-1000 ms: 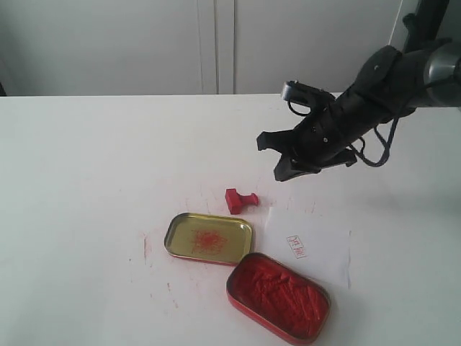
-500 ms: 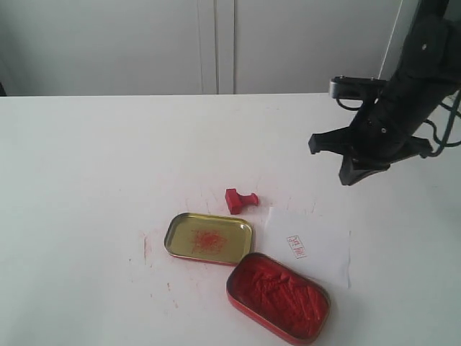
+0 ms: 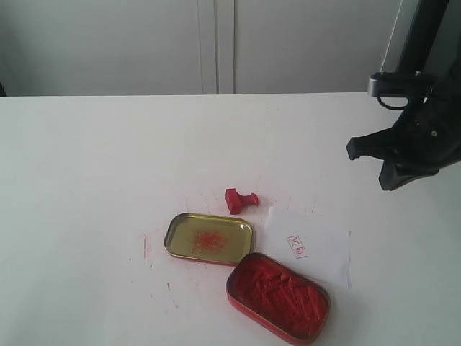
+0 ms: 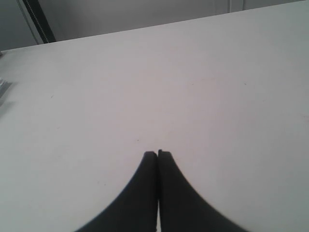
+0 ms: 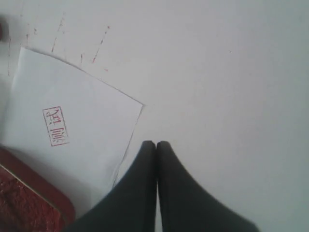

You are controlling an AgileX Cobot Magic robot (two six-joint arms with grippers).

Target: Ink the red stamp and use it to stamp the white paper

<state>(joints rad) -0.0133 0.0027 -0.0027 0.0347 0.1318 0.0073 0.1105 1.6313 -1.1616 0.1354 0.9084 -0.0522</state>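
The small red stamp (image 3: 240, 200) lies on its side on the table, just behind the white paper (image 3: 317, 245). That paper carries a red stamped mark (image 3: 296, 246), also visible in the right wrist view as the mark (image 5: 55, 126) on the paper (image 5: 82, 125). The red tin of ink paste (image 3: 279, 295) sits at the paper's front edge. My right gripper (image 3: 392, 176) hangs shut and empty above the table, far to the right of the stamp; its tips (image 5: 156, 144) are pressed together. My left gripper (image 4: 157, 153) is shut over bare table and does not show in the exterior view.
An open gold tin lid (image 3: 209, 238) smeared with red lies left of the ink tin. Red smudges (image 3: 146, 249) mark the table around it. A corner of the ink tin (image 5: 29, 203) shows in the right wrist view. White cabinet doors (image 3: 216, 43) stand behind the table.
My right arm has swung away to the right and up, from just right of the stamp to the table's right side. The stamp, paper and tins have not moved.
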